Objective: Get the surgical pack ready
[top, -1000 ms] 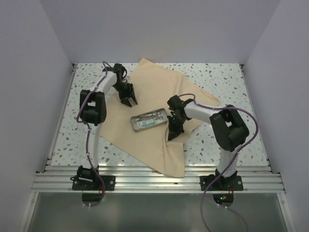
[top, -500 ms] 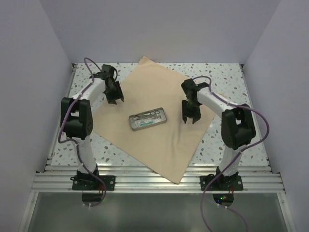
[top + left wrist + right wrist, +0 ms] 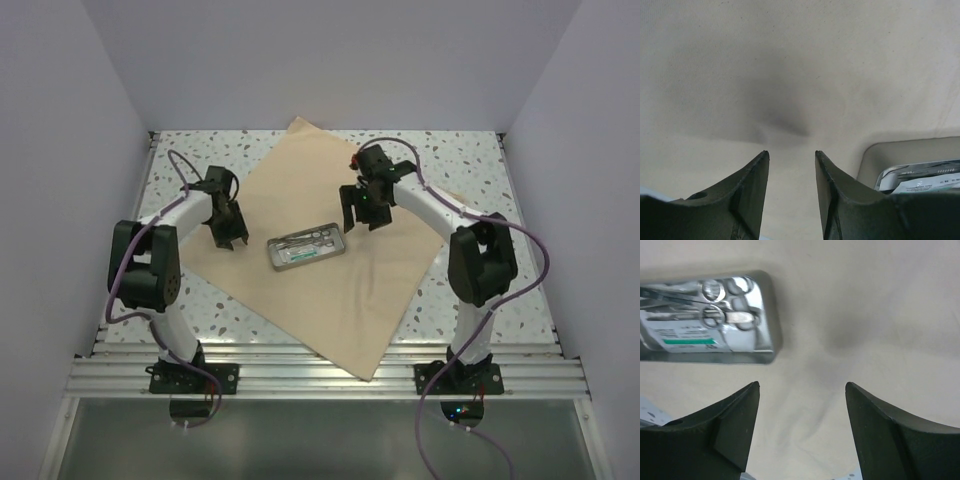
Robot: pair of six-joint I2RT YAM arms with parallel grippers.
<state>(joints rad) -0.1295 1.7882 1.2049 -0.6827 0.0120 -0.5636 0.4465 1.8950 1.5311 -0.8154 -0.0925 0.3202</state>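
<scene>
The surgical pack's tan wrapping sheet (image 3: pixel 335 300) lies spread flat as a wide diamond on the speckled table. A small metal tray (image 3: pixel 307 246) with steel instruments and a labelled packet rests near its middle. My left gripper (image 3: pixel 232 236) hovers over the sheet just left of the tray, open, with only bare sheet (image 3: pixel 790 75) between its fingers; the tray (image 3: pixel 920 172) shows at lower right. My right gripper (image 3: pixel 361 216) hangs over the sheet just right of and beyond the tray, open and empty. In the right wrist view the tray (image 3: pixel 710 325) lies upper left of that gripper (image 3: pixel 802 386).
The sheet's corners reach close to the back wall (image 3: pixel 300 125) and the front rail (image 3: pixel 330 375). Speckled tabletop (image 3: pixel 470 160) shows around the sheet. White walls close in the left, right and back sides.
The right gripper opened, letting go of the sheet, and swung from the near right of the tray to its far right. The sheet now lies flatter. The left gripper moved nearer, beside the tray.
</scene>
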